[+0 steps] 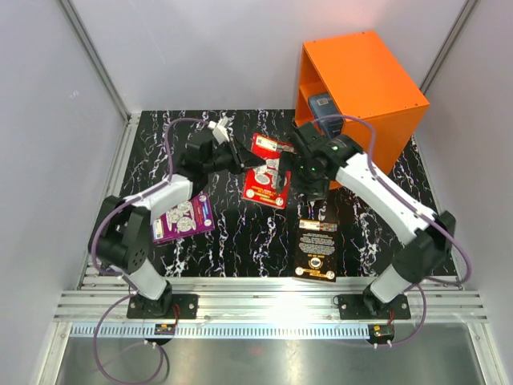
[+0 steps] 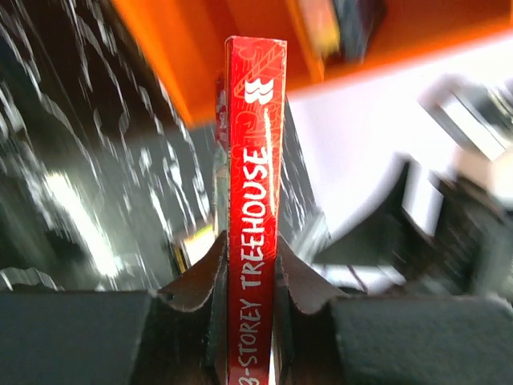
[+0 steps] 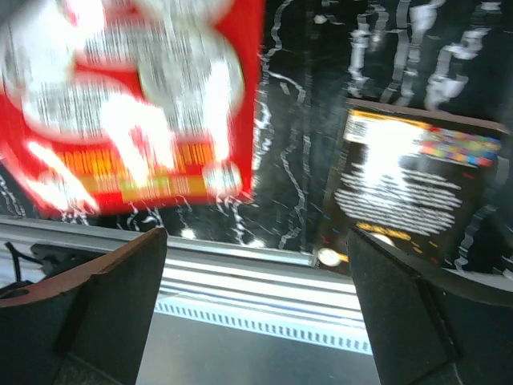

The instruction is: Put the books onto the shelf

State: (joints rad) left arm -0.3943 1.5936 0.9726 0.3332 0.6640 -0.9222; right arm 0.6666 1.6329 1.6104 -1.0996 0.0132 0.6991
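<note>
Where black marbled table [image 1: 240, 241] meets grey walls [image 1: 200, 56], left jaws gripping red book [image 2: 255, 200], right jaws wide.

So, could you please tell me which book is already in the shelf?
The grey-blue book, inside the orange shelf. The red book is clamped in the left gripper; the black book and purple book lie on the table.

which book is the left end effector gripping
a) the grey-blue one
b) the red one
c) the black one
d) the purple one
b: in the left wrist view the left end effector is clamped on the spine of the red book, with a finger pressed to each side.
</note>
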